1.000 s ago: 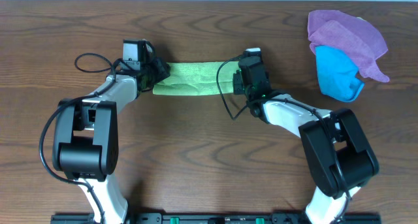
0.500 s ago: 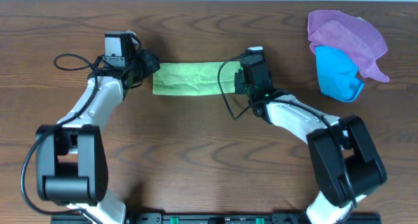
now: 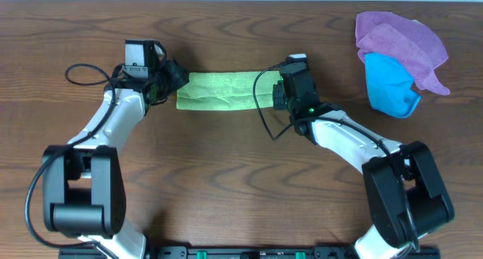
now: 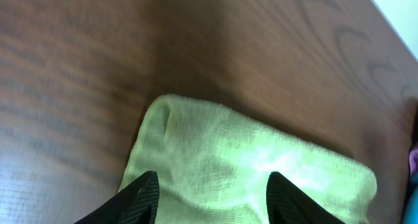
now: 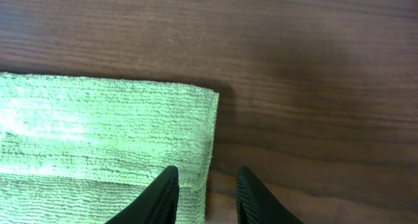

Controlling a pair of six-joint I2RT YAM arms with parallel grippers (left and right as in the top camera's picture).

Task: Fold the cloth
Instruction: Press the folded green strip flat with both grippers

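The left pincer (image 4: 210, 185) has backed off the left end of the cloth (image 3: 220, 91), its jaws now parted and empty over it. The right pincer (image 5: 206, 185) stands narrowly open astride the right edge. The cloth lies flat as 1 folded strip on the worktop (image 3: 226, 176) between them

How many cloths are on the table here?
4: a folded yellow-green cloth in the middle; a purple cloth at the far right; a blue cloth touching it on its near side; a green one under the purple cloth. The last seems mostly hidden.
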